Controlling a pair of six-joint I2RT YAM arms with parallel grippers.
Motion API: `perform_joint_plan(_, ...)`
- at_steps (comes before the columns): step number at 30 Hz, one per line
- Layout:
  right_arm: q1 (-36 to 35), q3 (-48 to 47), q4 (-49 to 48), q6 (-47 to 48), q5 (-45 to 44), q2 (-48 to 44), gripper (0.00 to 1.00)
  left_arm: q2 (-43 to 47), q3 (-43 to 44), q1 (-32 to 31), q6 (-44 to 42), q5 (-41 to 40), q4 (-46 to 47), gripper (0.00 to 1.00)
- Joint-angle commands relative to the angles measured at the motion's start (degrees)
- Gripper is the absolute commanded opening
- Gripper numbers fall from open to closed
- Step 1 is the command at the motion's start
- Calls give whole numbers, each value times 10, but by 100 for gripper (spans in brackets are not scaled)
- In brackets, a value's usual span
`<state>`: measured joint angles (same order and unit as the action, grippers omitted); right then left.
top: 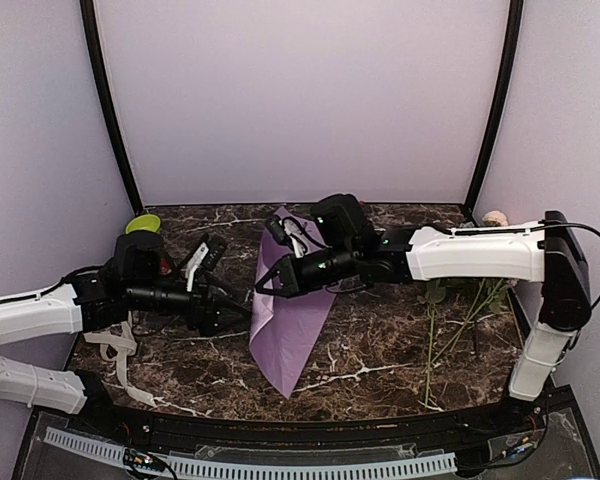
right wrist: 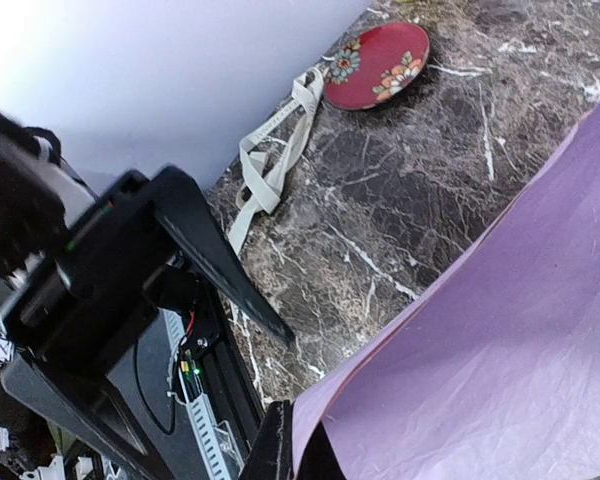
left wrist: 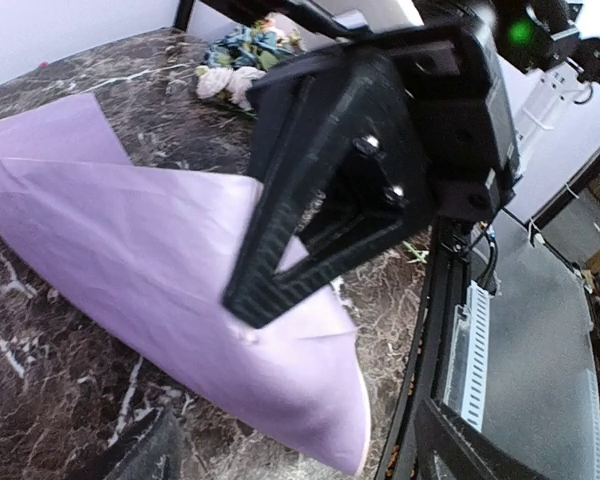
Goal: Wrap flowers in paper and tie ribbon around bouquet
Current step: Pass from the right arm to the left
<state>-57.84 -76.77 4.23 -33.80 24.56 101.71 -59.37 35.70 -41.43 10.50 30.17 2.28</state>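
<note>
Lilac paper [top: 290, 320] pinched in right hand [top: 263, 289], left hand [top: 226, 312] spread beside it, ribbon [top: 118, 345], red dish [right wrist: 375, 65] nearby

Paper [top: 292, 318] lies ctr of worktop [top: 380, 350], flowers [top: 460, 305] to its right, ribbon [top: 118, 352] near left, bowl [top: 143, 223] far left. Left end effector [top: 223, 312] and right end effector [top: 263, 288] meet at paper's left edge.
</note>
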Motion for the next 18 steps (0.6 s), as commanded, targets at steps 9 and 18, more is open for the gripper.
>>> perform_joint_plan(9, 4, -28, -101, -14, 38, -54, 0, 6, 35, -78, -129, -197, -16, 84)
perform_joint_plan(18, 5, -73, -95, 15, 85, -46, 0, 8, 40, -82, -157, -217, 11, 45)
